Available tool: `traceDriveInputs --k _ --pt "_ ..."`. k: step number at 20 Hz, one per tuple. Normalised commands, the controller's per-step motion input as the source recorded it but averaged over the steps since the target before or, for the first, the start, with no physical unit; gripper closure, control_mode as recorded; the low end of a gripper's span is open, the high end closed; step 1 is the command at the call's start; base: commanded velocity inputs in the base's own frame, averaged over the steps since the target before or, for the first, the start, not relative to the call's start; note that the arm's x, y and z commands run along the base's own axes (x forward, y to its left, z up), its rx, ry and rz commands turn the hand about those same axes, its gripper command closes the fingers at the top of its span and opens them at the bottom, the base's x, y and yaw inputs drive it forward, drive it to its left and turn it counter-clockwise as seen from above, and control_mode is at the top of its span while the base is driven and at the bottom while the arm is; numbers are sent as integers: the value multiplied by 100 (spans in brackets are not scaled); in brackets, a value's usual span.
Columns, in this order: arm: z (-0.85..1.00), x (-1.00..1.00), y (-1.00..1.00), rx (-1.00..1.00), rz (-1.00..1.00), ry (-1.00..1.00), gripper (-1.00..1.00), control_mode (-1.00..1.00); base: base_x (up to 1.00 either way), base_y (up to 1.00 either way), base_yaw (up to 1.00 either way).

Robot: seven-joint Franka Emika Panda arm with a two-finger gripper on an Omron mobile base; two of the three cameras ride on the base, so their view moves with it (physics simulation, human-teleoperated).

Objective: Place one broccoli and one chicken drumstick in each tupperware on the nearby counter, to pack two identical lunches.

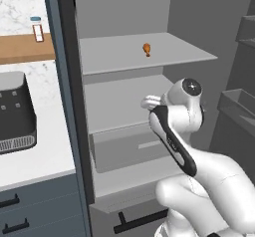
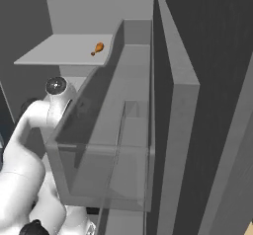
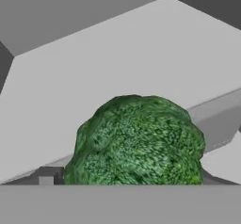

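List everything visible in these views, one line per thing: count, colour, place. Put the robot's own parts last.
Bumpy rounded broccoli floret: one, bright green, close in front of the hand camera, held in the gripper.
Small club-shaped chicken drumstick: one, orange, alone on the upper fridge shelf.
Open fridge: one, dark frame with flat grey shelves, centre.
Clear door bins: at least two, translucent grey, on the fridge door in the right base view.
Flat counter: one, white, left of the fridge, over blue-grey drawers with black bar handles.
Boxy appliance: one, dark grey, on the counter.
Wooden wall shelf: one, brown, carrying a small white item.
Robot arm: one, white with dark joints, reaching into the fridge; gripper closed on the broccoli.
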Motion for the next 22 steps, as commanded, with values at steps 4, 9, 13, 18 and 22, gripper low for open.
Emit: traceDriveInputs --k 4,9,13,18,22 --pt "50 -100 6 -6 0 13 100 -100 0 0 0" --pt "22 -100 0 -1 0 2 100 -100 0 0 0" --pt "0 -75 -5 0 0 -5 100 100 -25 0 0" --pt "0 0 0 0 0 0 100 100 -99 40 19" --pt "0 0 0 0 0 0 100 100 -53 99 18"
